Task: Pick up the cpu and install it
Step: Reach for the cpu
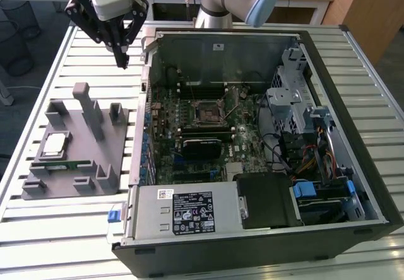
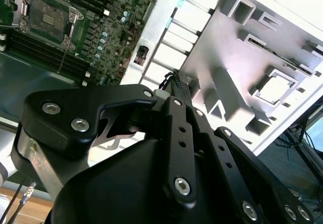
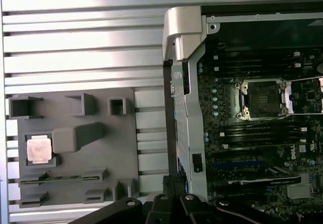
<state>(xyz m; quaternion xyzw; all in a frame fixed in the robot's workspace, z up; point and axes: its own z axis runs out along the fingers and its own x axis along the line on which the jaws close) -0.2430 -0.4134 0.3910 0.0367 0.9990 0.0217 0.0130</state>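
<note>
The cpu (image 1: 53, 143) lies flat in the grey fixture (image 1: 79, 149), well apart from my empty, pressed-together end effector (image 1: 120, 58); a good grasp needs spreading, then squaring up.

Slatted metal table (image 1: 63, 248); grey fixture (image 1: 95, 151) on it; open PC case (image 1: 208, 56) just beside.

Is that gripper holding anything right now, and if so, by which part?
Nothing is held. The gripper hangs empty above the slatted table, apart from the cpu, which lies in its pocket on the grey fixture.
</note>
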